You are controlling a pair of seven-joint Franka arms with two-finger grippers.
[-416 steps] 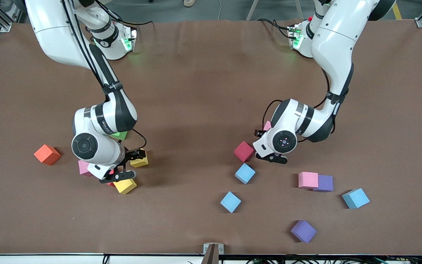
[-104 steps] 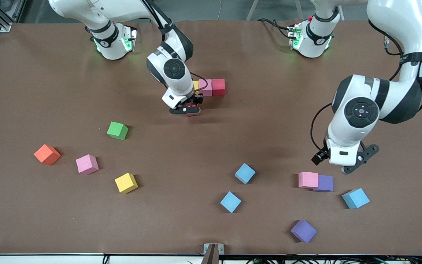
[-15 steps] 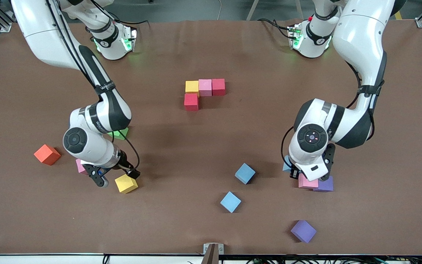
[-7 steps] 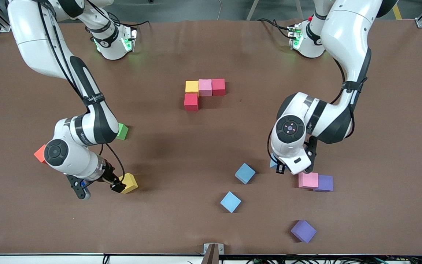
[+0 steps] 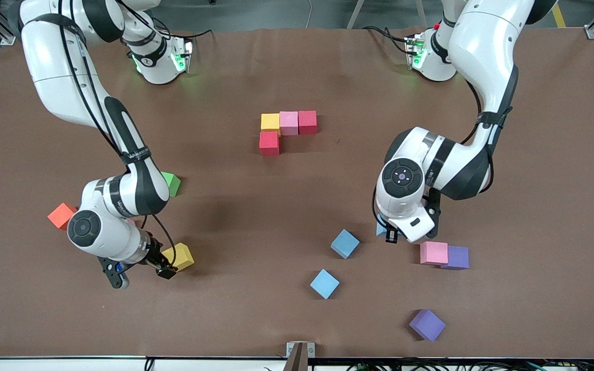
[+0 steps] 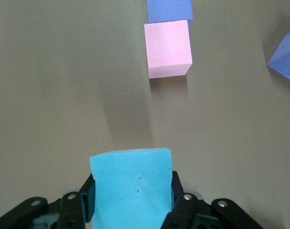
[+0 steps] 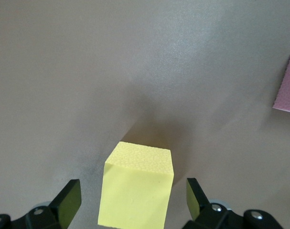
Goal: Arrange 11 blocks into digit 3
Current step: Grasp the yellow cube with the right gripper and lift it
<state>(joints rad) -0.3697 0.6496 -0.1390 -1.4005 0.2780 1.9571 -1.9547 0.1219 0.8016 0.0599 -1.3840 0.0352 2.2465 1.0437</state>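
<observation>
- Four blocks are seen joined in the upper middle of the front view: a yellow block, a pink block and a red block are set in a touching row, and a second red block is set against the yellow one on the side nearer to the front camera.
- The left gripper is clamped on a light blue block, which is held up over the table, right of center in the front view.
- A pink block touching a purple block is seen at lower right of the front view, just beside that gripper; this pink block also appears at the top of the left wrist view.
- Two more light blue blocks and a second purple block lie apart in the lower middle and lower right.
- The right gripper is held low at lower left of the front view, its fingers spread apart on either side of a second yellow block, not touching it.
- A green block is partly hidden by the right arm, and an orange cube lies at the left edge of the scatter.
</observation>
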